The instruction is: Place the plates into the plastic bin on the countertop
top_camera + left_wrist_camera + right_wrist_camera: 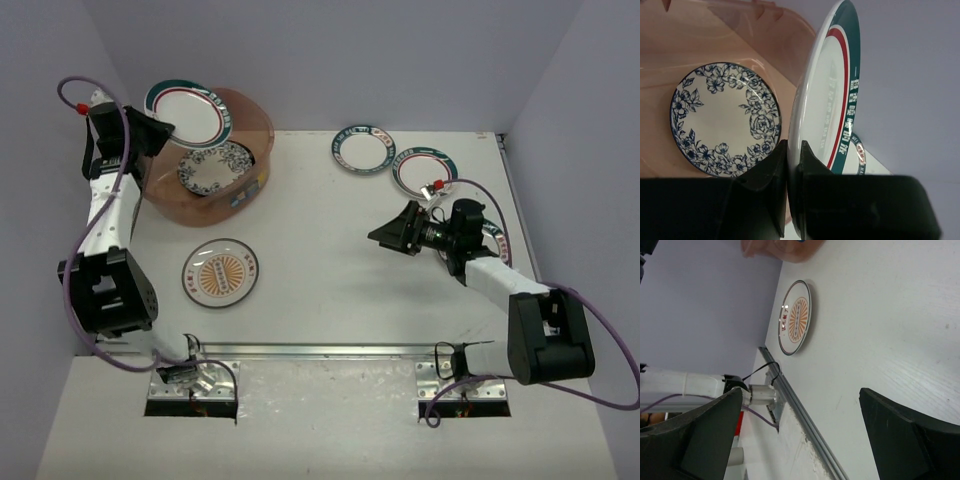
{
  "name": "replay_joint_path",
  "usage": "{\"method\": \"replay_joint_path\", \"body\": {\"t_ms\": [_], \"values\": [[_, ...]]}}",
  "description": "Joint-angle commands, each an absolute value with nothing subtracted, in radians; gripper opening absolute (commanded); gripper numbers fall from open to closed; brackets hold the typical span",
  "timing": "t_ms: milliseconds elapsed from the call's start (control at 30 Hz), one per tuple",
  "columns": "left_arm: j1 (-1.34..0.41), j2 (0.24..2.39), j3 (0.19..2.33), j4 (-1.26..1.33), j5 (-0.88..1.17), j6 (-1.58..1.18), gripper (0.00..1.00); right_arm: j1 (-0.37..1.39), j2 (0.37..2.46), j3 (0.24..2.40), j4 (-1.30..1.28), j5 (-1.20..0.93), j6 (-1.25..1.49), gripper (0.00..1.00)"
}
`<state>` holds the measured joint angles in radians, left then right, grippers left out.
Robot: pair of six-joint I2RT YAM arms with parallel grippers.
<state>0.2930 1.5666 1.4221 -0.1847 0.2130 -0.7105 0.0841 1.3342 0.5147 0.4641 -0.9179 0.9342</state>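
We are recording the left gripper [792, 159] as clenched on the rim of a teal-and-red plate [188, 110], one black finger pressing each face of the glazed edge. This plate is round and glossy, with a white centre, a thin red ring and a broad teal band carrying white lettering. It is hanging tilted over the far left rim of the bin [262, 122]. We cannot tell whether it is touching that rim.

The bin is a translucent pinkish-brown plastic tub with rounded walls, sitting at the far left corner of the countertop [330, 265]. A floral plate [213, 167], cream with a blue flower border, is lying flat on its floor, beside and below the held plate.

We are noting the right gripper [387, 232] as released, its jaws standing wide apart over bare matte white surface, pointing left.

A sunburst plate [220, 272], with an orange rayed centre and a dark rim, is lying flat on the countertop near the left arm, just in front of the bin. Two more round plates are lying at the far right: a teal-rimmed plate [364, 149] and, just beside it, a red-banded plate [418, 168], which the right arm's cable is partly covering.

A metal rail [320, 350] is running along the near edge.
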Motion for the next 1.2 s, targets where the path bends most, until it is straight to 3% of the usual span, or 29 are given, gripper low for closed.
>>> {"method": "replay_joint_path", "body": {"t_ms": [0,200,267,333,367,400,467,533,900,1033,1167], "values": [[0.296,1.796,1.587,-0.243,0.248,-0.749,0.0,0.076,1.316,0.494,0.446,-0.939,0.875,0.99],[0.297,1.966,1.694,-0.283,0.272,-0.728,0.09,0.071,1.335,0.503,0.424,-0.946,0.854,0.99],[0.296,1.983,1.687,-0.278,0.284,-0.717,0.17,0.071,1.342,0.505,0.418,-0.941,0.855,0.99],[0.296,1.993,1.682,-0.29,0.279,-0.709,0.35,0.071,1.342,0.5,0.411,-0.929,0.856,0.99],[0.296,1.99,1.665,-0.289,0.264,-0.709,0.56,0.071,1.337,0.499,0.402,-0.913,0.853,0.99],[0.296,1.984,1.647,-0.281,0.259,-0.704,0.67,0.071,1.333,0.5,0.387,-0.903,0.849,0.99],[0.297,1.972,1.631,-0.272,0.244,-0.694,0.8,0.071,1.324,0.504,0.37,-0.89,0.837,0.99],[0.296,1.96,1.629,-0.29,0.207,-0.681,1.0,0.078,1.318,0.509,0.345,-0.879,0.827,0.99],[0.293,2.095,1.851,-0.567,0.162,-0.574,1.0,0.418,1.46,0.63,0.293,-0.676,0.796,0.99],[0.293,2.017,1.815,-0.555,0.146,-0.571,1.0,0.562,1.527,0.729,0.175,-0.451,0.747,0.99],[0.294,1.845,1.781,-0.568,0.164,-0.587,1.0,0.661,1.715,0.885,0.244,-0.458,0.803,0.99]]}}
